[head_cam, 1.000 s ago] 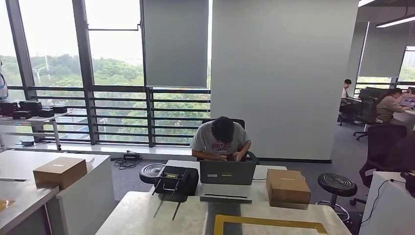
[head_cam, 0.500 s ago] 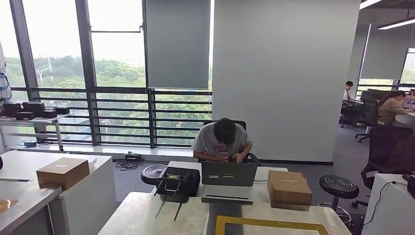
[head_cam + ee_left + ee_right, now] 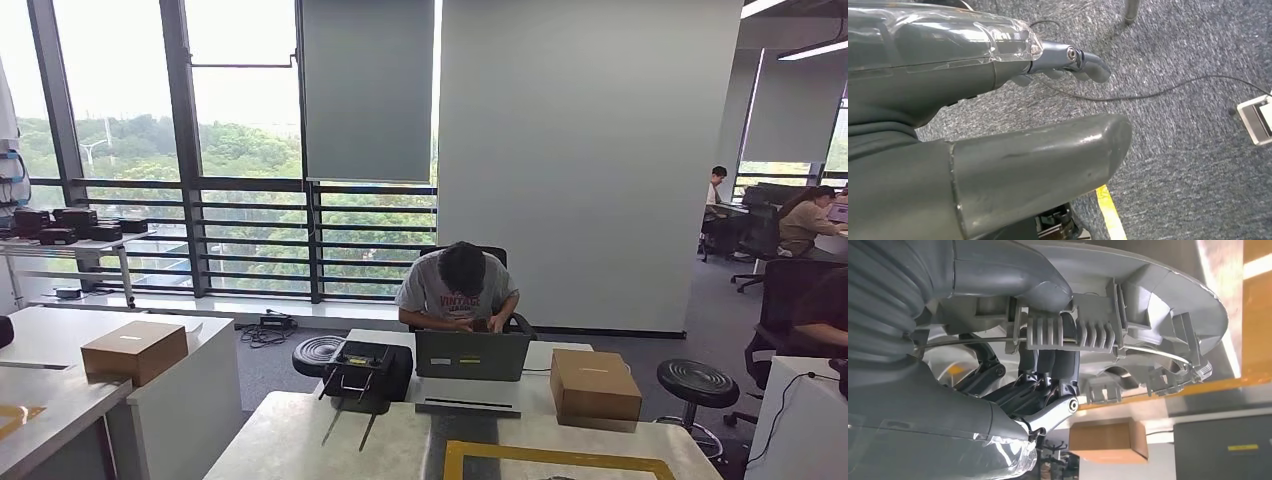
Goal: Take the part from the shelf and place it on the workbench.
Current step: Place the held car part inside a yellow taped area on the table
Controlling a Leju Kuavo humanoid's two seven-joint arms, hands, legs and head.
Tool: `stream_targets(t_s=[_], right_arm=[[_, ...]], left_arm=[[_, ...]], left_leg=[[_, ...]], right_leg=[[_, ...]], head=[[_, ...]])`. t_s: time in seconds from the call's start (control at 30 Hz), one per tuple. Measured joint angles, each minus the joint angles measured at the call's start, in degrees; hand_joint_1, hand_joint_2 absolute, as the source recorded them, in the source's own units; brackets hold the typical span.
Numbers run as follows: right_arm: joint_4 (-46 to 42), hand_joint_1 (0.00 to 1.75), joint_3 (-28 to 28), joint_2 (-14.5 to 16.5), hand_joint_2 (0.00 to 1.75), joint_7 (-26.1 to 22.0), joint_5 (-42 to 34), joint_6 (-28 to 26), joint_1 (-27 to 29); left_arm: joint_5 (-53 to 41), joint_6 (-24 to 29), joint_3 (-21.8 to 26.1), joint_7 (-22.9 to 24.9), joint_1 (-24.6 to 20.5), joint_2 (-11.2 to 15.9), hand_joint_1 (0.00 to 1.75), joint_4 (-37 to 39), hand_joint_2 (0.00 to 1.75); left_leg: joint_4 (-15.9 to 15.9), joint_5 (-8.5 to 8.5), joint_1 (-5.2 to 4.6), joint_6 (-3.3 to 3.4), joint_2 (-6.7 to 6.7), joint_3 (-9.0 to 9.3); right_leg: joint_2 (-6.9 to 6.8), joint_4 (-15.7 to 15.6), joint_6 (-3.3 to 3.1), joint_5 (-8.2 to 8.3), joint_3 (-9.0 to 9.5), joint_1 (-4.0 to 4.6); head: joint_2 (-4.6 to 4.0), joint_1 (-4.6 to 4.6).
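left hand (image 3: 998, 150): fingers apart, holding nothing | below: grey carpet (image 3: 1188, 140) | black cable (image 3: 1158, 90) across it

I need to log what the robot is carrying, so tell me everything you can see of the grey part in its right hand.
The grey part looks like moulded plastic: a broad, curved, disc-like shell with a smooth rounded rim. Its visible face carries ribbed clips, small tabs and brackets, and a thin wire runs across them. The right hand grips it, dark fingers hooked into the ribbed clips near the middle. It hangs above a surface marked with yellow tape, touching nothing else that I can see. Its far face is hidden.
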Motion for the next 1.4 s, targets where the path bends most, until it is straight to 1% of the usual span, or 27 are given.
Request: stream_targets(t_s=[0.17, 0.4, 0.53, 0.97, 1.13, 1.4], right_arm=[[1.3, 1.75, -0.1, -0.2, 1.75, -0.1, -0.2, -0.1, -1.0], [2.1, 1.75, 0.0, -0.3, 1.75, -1.5, -1.0, -1.3, 1.4], [2.1, 0.00, 0.0, -0.3, 1.75, -2.1, -1.0, -1.9, 3.3], [1.1, 0.00, -0.1, -0.3, 1.75, -3.0, -2.0, -2.8, 4.4], [-6.0, 0.00, -2.8, -0.3, 1.75, -6.1, -12.5, -7.2, 8.0], [-17.1, 0.00, -6.5, -1.0, 1.75, -8.6, -21.3, -10.1, 12.0]], left_arm=[[-0.1, -0.4, -0.3, -0.2, -0.1, -0.2, 0.00, 0.0, 0.00], [-0.4, -1.1, -0.7, -0.4, -0.2, -0.5, 0.00, 0.0, 0.00], [-0.7, -1.6, -0.7, -0.3, -0.2, -0.5, 0.00, 0.0, 1.75], [-1.3, -1.5, -0.7, 0.6, -0.2, -0.5, 0.00, 0.0, 1.75], [-1.3, -0.4, -0.7, 0.6, -0.1, -0.5, 0.00, 0.0, 1.75], [-0.8, 0.3, -0.7, 0.2, 0.4, -0.3, 0.00, 0.0, 1.75]], left_leg=[[0.0, -0.01, 0.00, 0.00, -0.02, -0.02], [0.0, -0.06, 0.01, -0.06, -0.01, -0.03], [0.0, -0.06, 0.01, -0.06, 0.02, -0.03], [0.0, -0.06, 0.02, -0.06, 0.11, -0.01], [0.0, -0.06, 0.02, -0.06, 0.22, 0.01], [0.0, -0.06, 0.02, -0.06, 0.12, 0.04]], right_leg=[[-0.03, 0.0, -0.01, -0.03, -0.02, 0.00], [-0.03, 0.0, 0.01, -0.10, -0.04, 0.01], [-0.03, 0.0, 0.01, -0.09, -0.04, 0.01], [-0.01, 0.0, 0.01, -0.09, -0.03, 0.01], [0.01, 0.0, 0.01, -0.09, -0.02, 0.01], [0.01, 0.0, 0.01, -0.09, -0.03, 0.01]], head=[[0.00, 0.01], [0.00, 0.01], [0.00, 0.00], [0.00, 0.01], [0.00, 0.01], [0.00, 0.00]])
